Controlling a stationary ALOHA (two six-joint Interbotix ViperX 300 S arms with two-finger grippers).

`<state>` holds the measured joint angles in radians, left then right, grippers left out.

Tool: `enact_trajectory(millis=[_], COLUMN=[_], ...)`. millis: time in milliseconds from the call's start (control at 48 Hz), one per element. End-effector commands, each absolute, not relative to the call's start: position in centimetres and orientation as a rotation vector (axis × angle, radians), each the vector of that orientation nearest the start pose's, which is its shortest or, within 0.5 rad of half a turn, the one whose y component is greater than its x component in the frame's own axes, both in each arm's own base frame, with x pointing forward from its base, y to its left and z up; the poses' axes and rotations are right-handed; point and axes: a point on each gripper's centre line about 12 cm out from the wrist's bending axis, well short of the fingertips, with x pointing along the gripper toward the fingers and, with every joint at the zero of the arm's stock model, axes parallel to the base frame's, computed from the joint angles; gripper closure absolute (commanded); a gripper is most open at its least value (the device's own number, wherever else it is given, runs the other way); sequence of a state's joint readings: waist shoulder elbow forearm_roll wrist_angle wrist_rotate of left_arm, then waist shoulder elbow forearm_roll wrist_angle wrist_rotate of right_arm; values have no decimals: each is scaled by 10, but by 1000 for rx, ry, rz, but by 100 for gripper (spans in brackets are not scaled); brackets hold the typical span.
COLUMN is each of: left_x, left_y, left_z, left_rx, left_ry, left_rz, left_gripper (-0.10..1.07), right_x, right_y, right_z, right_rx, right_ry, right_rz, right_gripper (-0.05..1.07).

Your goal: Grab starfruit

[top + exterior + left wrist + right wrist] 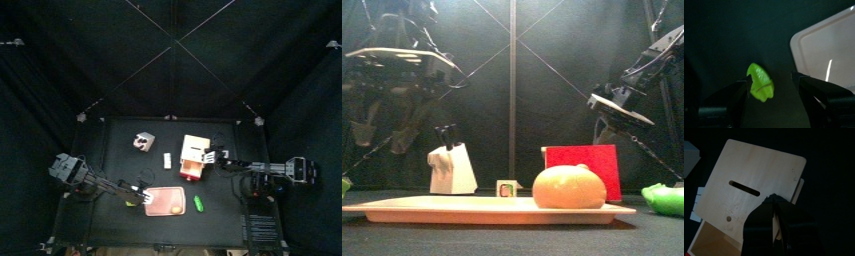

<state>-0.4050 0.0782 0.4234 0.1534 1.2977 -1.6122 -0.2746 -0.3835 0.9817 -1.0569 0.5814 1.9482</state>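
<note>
Where left jaws gape, starfruit [761,82] lies below them, long axis parallel.

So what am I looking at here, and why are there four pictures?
It is a robot with two black arms at a small black table, each ending in a pincer called a gripper. One picture looks straight down, one looks level from the table's front edge, and two come from little cameras on the arms' wrists.

On the table lie a pale pink tray with a round yellow-orange fruit on it, a white knife block and a pale wooden box with a red front.

The left gripper is open, and the small yellow-green starfruit sits below its jaws, beside the tray. They are not touching it. The right gripper is shut, holding nothing, over the box.
</note>
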Motion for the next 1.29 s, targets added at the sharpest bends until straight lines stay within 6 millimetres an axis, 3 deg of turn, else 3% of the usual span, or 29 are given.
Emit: enact_trajectory(millis=[0,438,667,1271], left_x=[299,283,291,290], left_y=[-112,-113,-118,-118], left_z=[170,141,129,110], left_rx=[-683,-657,-711,-753], left_ry=[1371,1453,1434,1423], left_rz=[1102,1163,1101,1067], left_gripper=[2,2,2,2], right_x=[226,225,225,225], right_y=[-124,-124,-124,-124], right_z=[168,168,168,168], right_rx=[760,762,761,761], right_ry=[524,523,525,525], right_rz=[-1120,-1122,-1121,-1123], right_gripper=[82,82,82,82])
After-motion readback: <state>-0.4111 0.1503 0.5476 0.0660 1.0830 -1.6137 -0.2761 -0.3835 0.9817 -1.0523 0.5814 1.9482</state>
